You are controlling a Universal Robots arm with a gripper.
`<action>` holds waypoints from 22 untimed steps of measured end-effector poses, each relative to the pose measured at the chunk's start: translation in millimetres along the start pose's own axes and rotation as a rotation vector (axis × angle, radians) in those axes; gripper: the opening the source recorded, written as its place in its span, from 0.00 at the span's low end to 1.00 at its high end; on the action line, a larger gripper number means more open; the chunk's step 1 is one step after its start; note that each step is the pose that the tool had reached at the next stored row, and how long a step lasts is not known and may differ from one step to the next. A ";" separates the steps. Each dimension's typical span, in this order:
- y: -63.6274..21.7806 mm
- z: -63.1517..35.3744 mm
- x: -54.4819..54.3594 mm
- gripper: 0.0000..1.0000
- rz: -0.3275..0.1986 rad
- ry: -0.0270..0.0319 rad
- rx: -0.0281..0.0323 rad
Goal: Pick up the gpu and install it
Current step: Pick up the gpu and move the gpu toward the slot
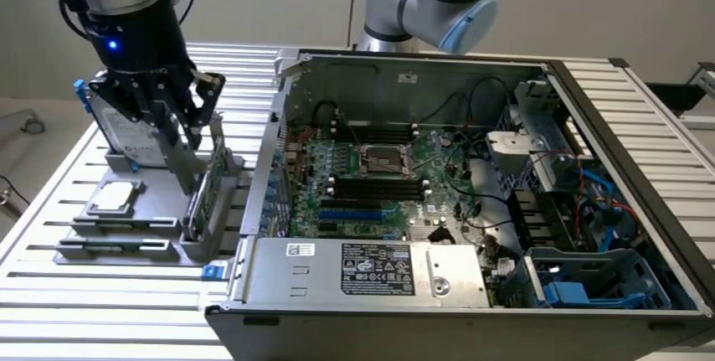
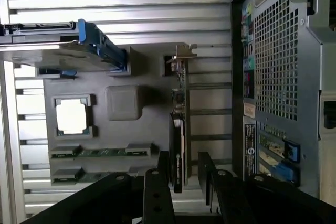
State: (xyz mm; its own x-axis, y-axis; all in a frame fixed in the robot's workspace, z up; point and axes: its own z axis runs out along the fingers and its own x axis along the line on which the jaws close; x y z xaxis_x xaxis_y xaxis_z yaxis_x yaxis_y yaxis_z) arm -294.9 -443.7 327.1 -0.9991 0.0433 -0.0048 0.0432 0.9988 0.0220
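Note:
The gpu [image 1: 206,198] stands on edge in a slot of the grey holder tray [image 1: 151,210], on the exterior view's left, beside the open computer case [image 1: 414,58]. In the wrist view the gpu [image 2: 179,124] is a thin green-and-black card seen edge-on, its silver bracket at the far end. My gripper [image 1: 196,156] hangs directly over the card. Its jaws are open, and the two black fingers [image 2: 157,184] straddle the near end of the card with a gap on each side. The gripper [image 2: 181,179] holds nothing.
On the same tray are a silver hard drive with blue rails [image 1: 117,126], a square chip [image 1: 113,198] and two memory sticks [image 1: 112,248]. The case's perforated rear wall [image 2: 278,66] stands close beside the card. Inside the case lies the motherboard [image 1: 369,177].

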 end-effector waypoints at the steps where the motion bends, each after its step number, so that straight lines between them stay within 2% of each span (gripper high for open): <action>1: -0.9 2.1 -0.1 0.36 0.000 -0.0003 -0.0003; 22: -2.0 40.1 -1.3 0.36 -0.006 -0.0001 -0.0002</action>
State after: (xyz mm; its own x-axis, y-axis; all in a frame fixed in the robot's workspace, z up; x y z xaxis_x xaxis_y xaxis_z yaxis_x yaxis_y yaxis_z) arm -293.5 -444.9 287.0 -0.9993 0.0372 -0.0050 0.0371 0.9991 0.0221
